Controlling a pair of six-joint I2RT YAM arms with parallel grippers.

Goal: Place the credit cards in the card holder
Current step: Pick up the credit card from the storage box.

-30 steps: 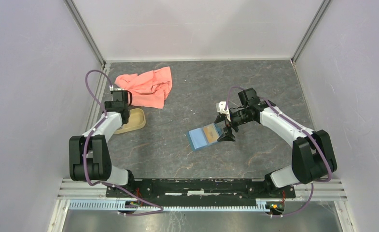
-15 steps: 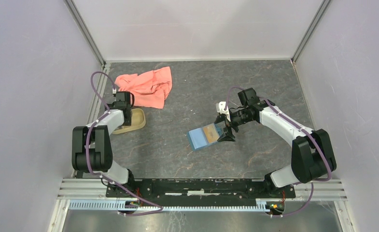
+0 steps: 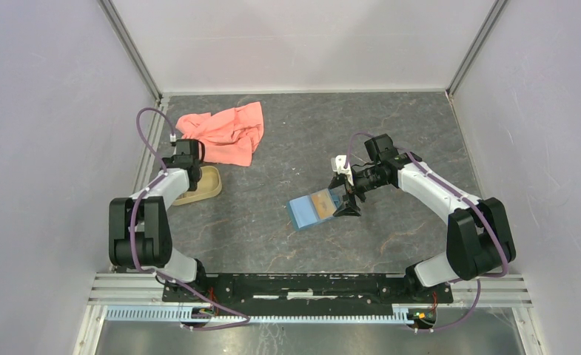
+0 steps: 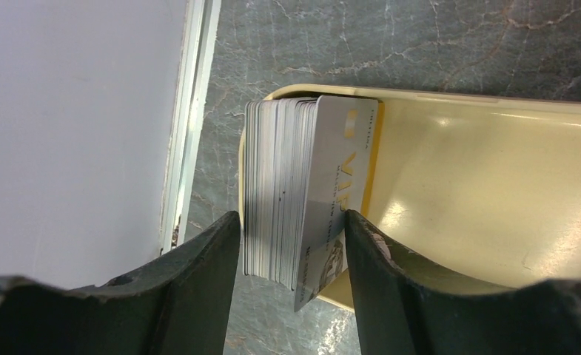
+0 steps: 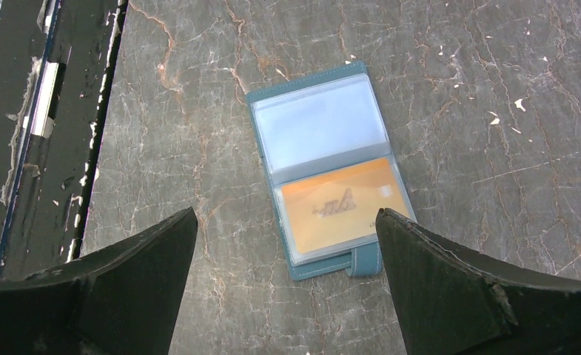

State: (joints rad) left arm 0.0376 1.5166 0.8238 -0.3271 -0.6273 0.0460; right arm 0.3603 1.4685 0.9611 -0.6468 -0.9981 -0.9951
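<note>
My left gripper is closing on a stack of several credit cards standing on edge at the end of the tan dish. The outermost card is pale with gold lettering. In the top view this gripper is over the dish. The teal card holder lies open on the table with an orange card in its nearer clear pocket; the other pocket looks empty. My right gripper is open and empty, hovering above the holder's snap tab. The holder also shows in the top view.
A salmon-pink cloth lies bunched behind the dish. The left wall and its metal rail run close beside the card stack. The black base rail is to the left in the right wrist view.
My left arm has shifted a little, its elbow drawing in, with the wrist staying over the dish. The right arm and the card holder have not moved.
</note>
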